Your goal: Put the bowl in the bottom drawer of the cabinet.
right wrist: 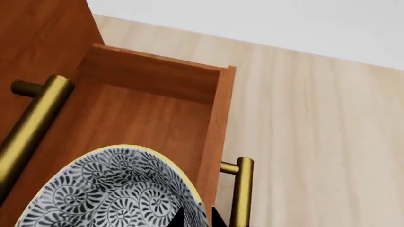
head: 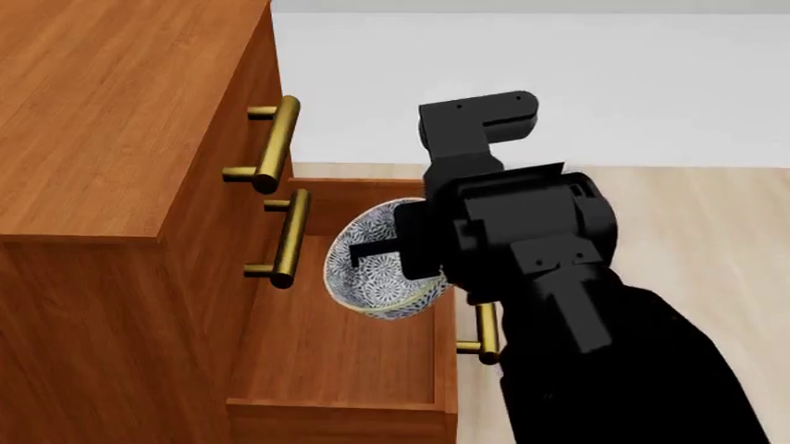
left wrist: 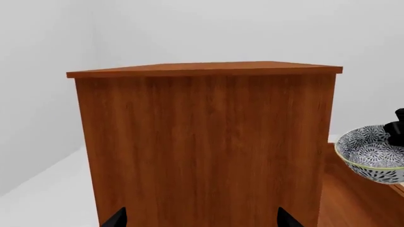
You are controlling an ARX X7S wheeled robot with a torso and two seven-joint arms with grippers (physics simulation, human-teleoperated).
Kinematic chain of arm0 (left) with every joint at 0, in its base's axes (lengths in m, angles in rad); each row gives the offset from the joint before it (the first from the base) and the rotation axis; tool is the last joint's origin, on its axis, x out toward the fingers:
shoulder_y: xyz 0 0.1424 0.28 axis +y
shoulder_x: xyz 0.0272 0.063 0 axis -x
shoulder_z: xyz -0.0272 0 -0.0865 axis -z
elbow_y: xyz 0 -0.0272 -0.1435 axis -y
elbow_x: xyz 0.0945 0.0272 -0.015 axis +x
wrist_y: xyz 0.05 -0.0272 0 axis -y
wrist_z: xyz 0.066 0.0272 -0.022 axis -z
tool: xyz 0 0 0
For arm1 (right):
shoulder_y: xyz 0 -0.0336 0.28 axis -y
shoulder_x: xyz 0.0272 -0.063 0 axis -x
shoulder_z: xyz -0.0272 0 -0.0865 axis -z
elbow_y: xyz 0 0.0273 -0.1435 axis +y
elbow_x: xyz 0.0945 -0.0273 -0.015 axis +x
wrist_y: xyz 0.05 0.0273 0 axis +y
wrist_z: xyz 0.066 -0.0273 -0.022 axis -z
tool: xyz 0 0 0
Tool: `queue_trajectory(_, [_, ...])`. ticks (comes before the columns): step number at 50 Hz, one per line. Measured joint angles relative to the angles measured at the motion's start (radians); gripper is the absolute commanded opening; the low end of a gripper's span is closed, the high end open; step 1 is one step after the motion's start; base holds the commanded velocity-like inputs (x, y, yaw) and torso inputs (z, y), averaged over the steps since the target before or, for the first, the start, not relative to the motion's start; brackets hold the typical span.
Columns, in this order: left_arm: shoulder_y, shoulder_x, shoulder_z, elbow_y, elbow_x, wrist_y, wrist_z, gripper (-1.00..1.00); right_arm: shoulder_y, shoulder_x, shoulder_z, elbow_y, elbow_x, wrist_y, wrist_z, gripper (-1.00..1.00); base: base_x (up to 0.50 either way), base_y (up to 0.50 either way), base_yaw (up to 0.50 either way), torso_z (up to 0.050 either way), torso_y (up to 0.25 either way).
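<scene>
The blue-and-white patterned bowl (head: 376, 264) hangs tilted above the open bottom drawer (head: 333, 365) of the reddish-brown cabinet (head: 111, 139). My right gripper (right wrist: 196, 218) is shut on the bowl (right wrist: 113, 191), its fingertips pinching the pale rim. The drawer (right wrist: 151, 113) is pulled out, its inside bare, and its brass handle (right wrist: 240, 191) shows on the front. From the left wrist the bowl (left wrist: 372, 153) shows at the edge beside the cabinet's side panel (left wrist: 202, 146). My left gripper (left wrist: 202, 220) is open, facing that panel, holding nothing.
Two upper drawers stay closed, with brass handles (head: 274, 143) (head: 290, 236) sticking out over the open drawer. Pale wooden floor (right wrist: 315, 118) lies in front of the cabinet. A white wall (left wrist: 50, 71) stands behind it.
</scene>
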Motion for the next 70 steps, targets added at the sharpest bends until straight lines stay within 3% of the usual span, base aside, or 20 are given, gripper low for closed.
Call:
queue_trajectory(14, [0.006, -0.001, 0.000, -0.006, -0.001, 0.013, -0.001, 1.00, -0.002, -0.004, -0.244, 0.005, 0.242, -0.055, 0.012, -1.00, 0.00, 0.00, 0.00, 0.000, 0.000])
queue_trajectory(27, [0.011, -0.001, 0.000, -0.016, -0.003, 0.029, 0.000, 1.00, -0.006, -0.005, -0.378, -0.012, 0.383, -0.086, 0.017, -1.00, 0.00, 0.00, 0.00, 0.000, 0.000])
queue_trajectory(70, [0.032, -0.010, -0.014, -0.023, -0.020, 0.063, -0.005, 1.00, -0.054, -0.004, -0.476, -0.066, 0.522, -0.134, 0.010, -1.00, 0.00, 0.00, 0.00, 0.000, 0.000])
